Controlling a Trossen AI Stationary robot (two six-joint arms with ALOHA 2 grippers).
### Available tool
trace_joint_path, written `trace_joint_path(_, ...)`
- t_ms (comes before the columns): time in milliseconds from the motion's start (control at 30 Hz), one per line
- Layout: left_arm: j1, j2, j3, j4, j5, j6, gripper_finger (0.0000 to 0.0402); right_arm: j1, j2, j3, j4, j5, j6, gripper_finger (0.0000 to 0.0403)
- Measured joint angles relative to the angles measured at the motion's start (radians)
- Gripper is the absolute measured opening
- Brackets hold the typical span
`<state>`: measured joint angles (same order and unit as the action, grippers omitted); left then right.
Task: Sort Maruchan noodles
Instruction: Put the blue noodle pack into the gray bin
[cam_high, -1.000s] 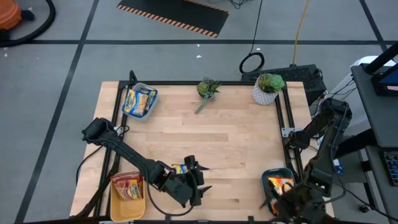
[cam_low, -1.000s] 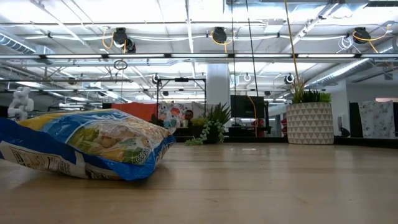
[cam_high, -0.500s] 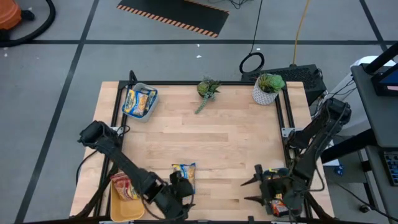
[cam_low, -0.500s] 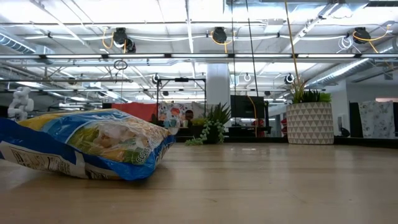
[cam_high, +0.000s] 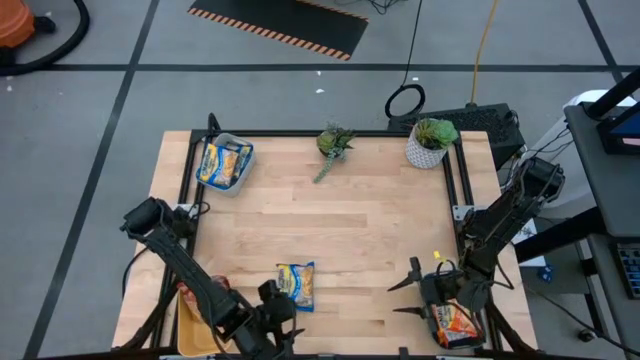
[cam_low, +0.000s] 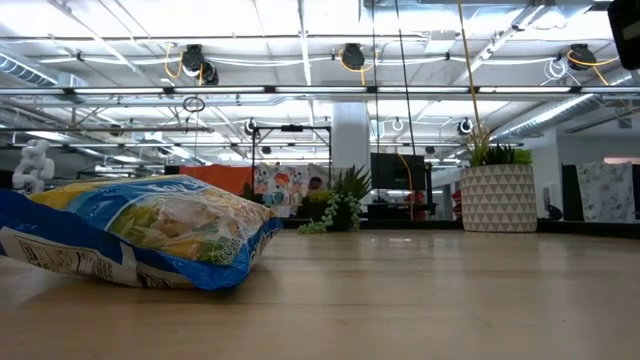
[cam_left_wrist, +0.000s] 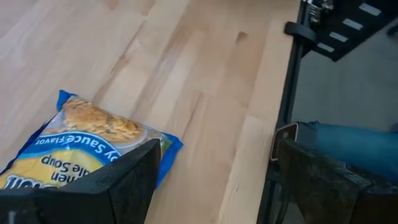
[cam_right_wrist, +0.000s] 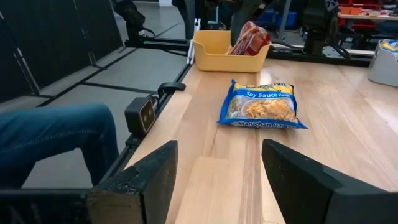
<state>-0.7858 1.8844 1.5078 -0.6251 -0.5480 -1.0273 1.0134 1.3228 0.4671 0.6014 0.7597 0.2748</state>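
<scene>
Packet (cam_high: 295, 284) lies on table between left hand (cam_high: 272, 318) and right hand (cam_high: 408, 292).

Both arms are dark, nearly black, built of slim tubular links joined by bulkier rounded joint housings. The left arm (cam_high: 190, 270) has a chunky, blocky shoulder housing at its 10 o'clock end, with a thin dark cable looping beside it. The right arm (cam_high: 500, 225) has a similar rounded housing at its 1 o'clock end and black cabling trailing along its links. In the wrist views the fingers (cam_right_wrist: 146, 177) are broad, flat, matte black plates with a rough, grainy surface and squared edges; the left arm's fingers (cam_left_wrist: 127, 183) have the same coarse black texture.
</scene>
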Motion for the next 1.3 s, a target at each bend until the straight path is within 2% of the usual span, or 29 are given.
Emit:
trace_joint_path(300, 0.013, 0.058, 0.000, 0.089, 0.024, 0.023, 0.0326, 0.000, 0.000, 0.000, -0.016, 0.000, 0.018, 0.0226)
trace_joint_path(633, 0.010, 0.062, 0.000, 0.042, 0.025, 0.034, 0.0326, 0.000, 0.000, 0.000, -0.043, -0.001, 0.020, 0.0226)
trace_joint_path(1300, -0.003, 0.061, -0.113, 0.053, 0.027, -0.024, 0.0326, 0.002, 0.000, 0.000, -0.076, -0.003, 0.057, 0.0226)
